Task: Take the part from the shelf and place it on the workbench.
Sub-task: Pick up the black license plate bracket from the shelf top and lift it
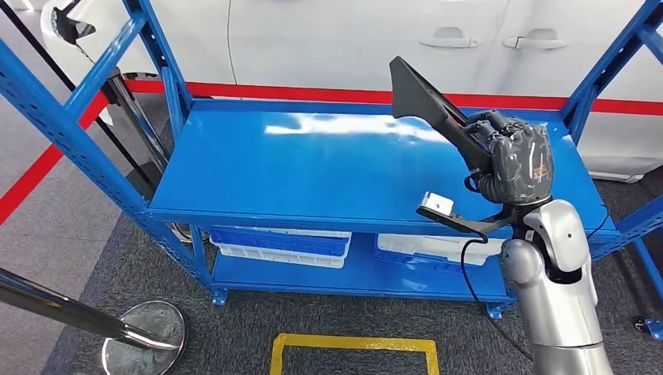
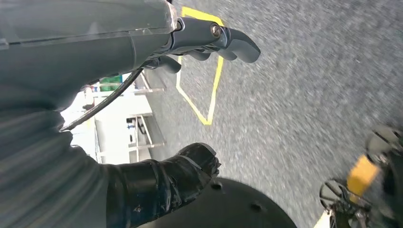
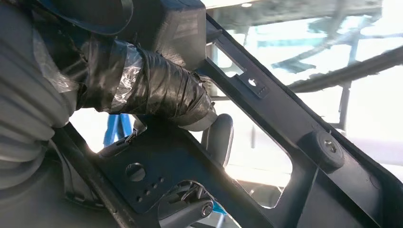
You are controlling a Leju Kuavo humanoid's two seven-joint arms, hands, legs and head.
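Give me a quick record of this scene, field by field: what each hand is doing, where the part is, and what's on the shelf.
right hand: grips the black part, raised above the shelf top
part: long, black, one end slanting up and away from the hand
left hand: holds nothing, hangs over grey floor
shelf: blue, top level bare
lower level: blue and white bins
floor: yellow marked box
background: white car

Black part (image 1: 426, 98) tilted above shelf (image 1: 313, 168)
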